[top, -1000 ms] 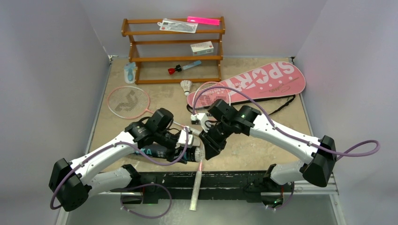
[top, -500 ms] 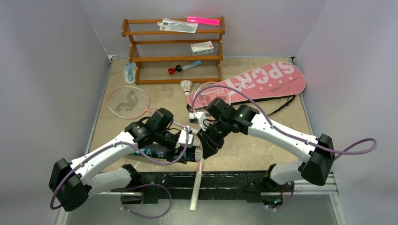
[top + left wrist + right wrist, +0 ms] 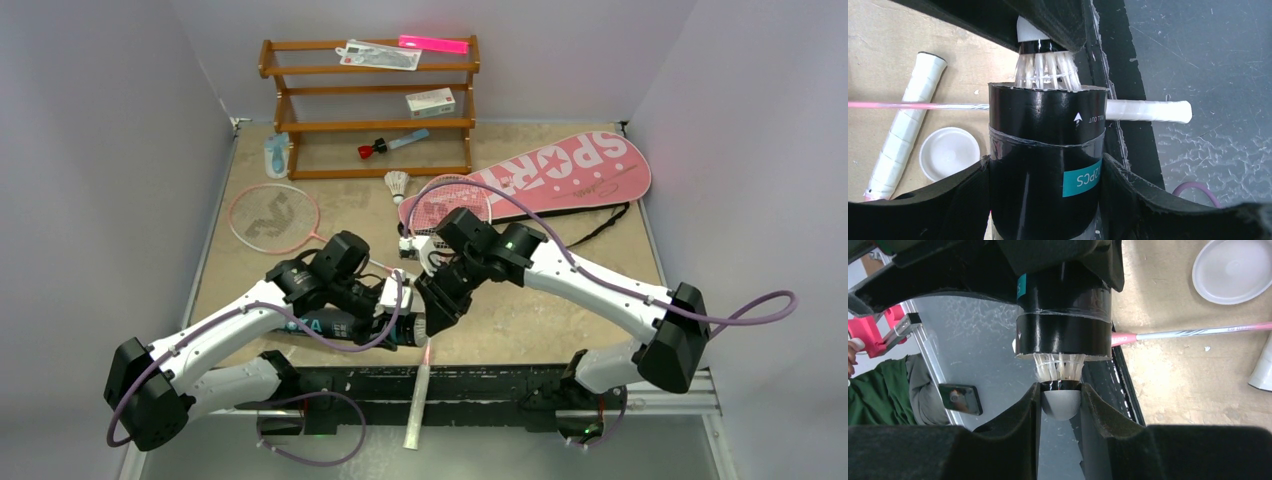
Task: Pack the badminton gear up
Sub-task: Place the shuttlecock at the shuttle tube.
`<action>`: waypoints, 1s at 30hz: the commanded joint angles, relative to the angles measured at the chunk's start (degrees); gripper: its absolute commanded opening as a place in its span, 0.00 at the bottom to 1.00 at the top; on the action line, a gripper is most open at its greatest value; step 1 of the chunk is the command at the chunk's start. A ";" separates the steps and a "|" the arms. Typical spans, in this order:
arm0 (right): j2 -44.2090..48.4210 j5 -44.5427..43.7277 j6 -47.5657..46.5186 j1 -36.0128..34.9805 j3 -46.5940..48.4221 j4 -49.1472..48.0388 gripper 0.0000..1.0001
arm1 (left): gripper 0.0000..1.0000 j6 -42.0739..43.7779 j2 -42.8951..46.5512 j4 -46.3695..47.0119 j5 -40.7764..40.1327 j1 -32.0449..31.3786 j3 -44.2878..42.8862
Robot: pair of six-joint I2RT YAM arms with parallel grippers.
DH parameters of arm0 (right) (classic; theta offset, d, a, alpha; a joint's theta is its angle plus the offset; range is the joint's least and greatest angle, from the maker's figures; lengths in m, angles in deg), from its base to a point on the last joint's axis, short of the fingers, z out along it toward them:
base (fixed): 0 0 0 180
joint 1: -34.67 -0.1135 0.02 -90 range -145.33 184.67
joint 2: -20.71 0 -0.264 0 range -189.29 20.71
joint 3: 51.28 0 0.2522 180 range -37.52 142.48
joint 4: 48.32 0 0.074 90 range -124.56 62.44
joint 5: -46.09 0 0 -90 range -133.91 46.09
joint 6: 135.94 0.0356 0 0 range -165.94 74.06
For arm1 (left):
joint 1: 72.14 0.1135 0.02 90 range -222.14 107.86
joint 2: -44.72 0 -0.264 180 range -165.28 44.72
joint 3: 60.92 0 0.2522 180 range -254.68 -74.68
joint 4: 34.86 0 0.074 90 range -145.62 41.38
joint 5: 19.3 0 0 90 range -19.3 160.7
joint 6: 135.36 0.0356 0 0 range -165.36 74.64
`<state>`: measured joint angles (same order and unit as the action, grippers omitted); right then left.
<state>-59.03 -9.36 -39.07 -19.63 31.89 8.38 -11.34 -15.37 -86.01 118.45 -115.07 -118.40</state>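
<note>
My left gripper is shut on the long black tube, which is held in the air near the table's front edge; the left wrist view shows the jaws clamped on its sides. My right gripper is shut on the cork of a white feather shuttlecock, whose feathers sit partly inside the tube's open mouth. A second shuttlecock stands on the table. One pink racket lies at the left. The other racket's head lies by the pink SPORT bag.
A white racket handle overhangs the front edge below the grippers. A white round lid lies on the table beside the tube. The wooden shelf at the back holds a white box and a red-capped blue tool.
My right gripper has moved left with the shuttlecock, bringing its feathers to the tube's mouth. The left arm and tube have barely moved.
</note>
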 commanded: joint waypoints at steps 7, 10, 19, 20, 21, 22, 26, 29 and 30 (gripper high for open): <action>-1.82 5.53 2.21 -0.07 1.63 -9.58 0.17 | 0.39 -1.82 0.69 2.72 0.17 -0.33 -2.22; -1.52 5.88 2.80 -0.09 0.99 -10.57 0.18 | 0.39 -2.11 0.99 2.93 -0.41 -0.32 -2.23; 5.12 2.46 4.53 0.06 -2.92 -8.67 0.62 | 0.39 -2.35 1.79 3.06 -0.57 -0.31 -2.08; 6.14 1.79 5.03 0.02 -3.71 -8.78 0.66 | 0.39 -2.30 1.93 3.09 -0.55 -0.30 -2.11; 7.19 1.19 5.47 0.04 -4.51 -8.85 0.68 | 0.39 -2.29 2.00 3.11 -0.55 -0.33 -2.12; 8.18 0.62 5.73 -0.01 -5.18 -8.90 0.69 | 0.39 -2.37 2.17 3.11 -0.48 -0.31 -2.11; 12.12 -2.22 6.43 0.08 -7.06 -9.07 0.70 | 0.39 -2.41 2.72 3.20 -0.55 -0.26 -2.09; 15.78 -4.06 8.05 0.14 -9.45 -12.51 0.71 | 0.39 -2.55 3.33 3.33 -0.77 -0.22 -2.17; 17.57 -5.63 8.63 0.09 -10.34 -13.92 0.70 | 0.39 -2.76 3.58 3.49 -0.92 -0.22 -2.16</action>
<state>-46.16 -10.78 -32.95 -19.37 24.04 -0.71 -13.26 -13.63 -84.70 116.68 -115.34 -118.62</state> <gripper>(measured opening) 0.711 0.645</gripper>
